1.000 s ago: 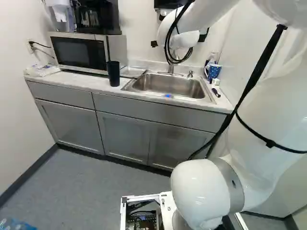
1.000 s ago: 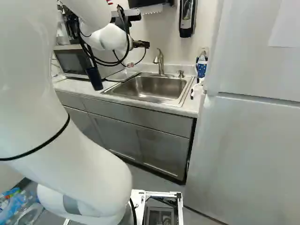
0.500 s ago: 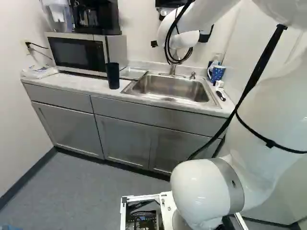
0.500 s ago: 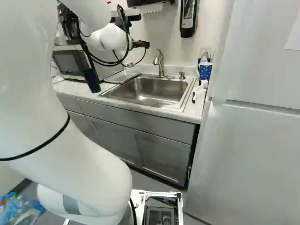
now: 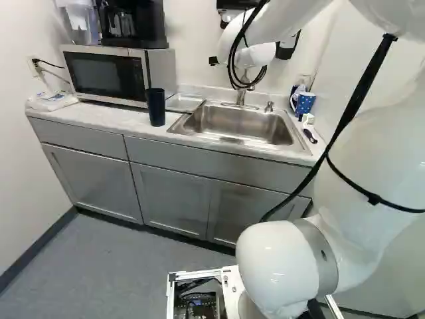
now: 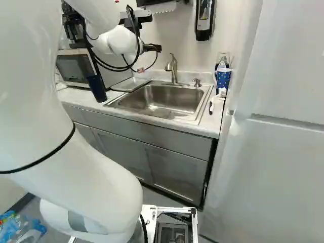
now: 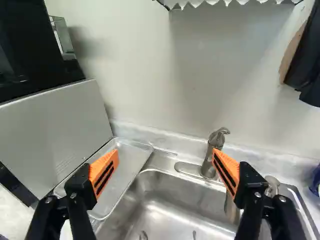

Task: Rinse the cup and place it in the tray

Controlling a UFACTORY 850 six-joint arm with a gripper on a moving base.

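Pincer (image 6: 152, 48) is spread wide, nothing gripped; orange pads (image 7: 104, 173) are ribbed with black slots. Cup (image 5: 156, 107): dark, tall, tapers toward the base, upright on the pale mottled tabletop (image 5: 99, 115), between microwave (image 5: 106, 74) and sink (image 5: 236, 123). Can't see into it. Tray (image 7: 131, 162) is shallow shiny metal with rounded corners, just beside the brushed steel sink. Wrist view cuts off the sink's near side; a finger partly covers the faucet (image 7: 211, 150). Pincer's mostly hidden behind the wrist in both base views.

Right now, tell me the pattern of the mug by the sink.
White dots on blue; the mug shows best in the right base view.
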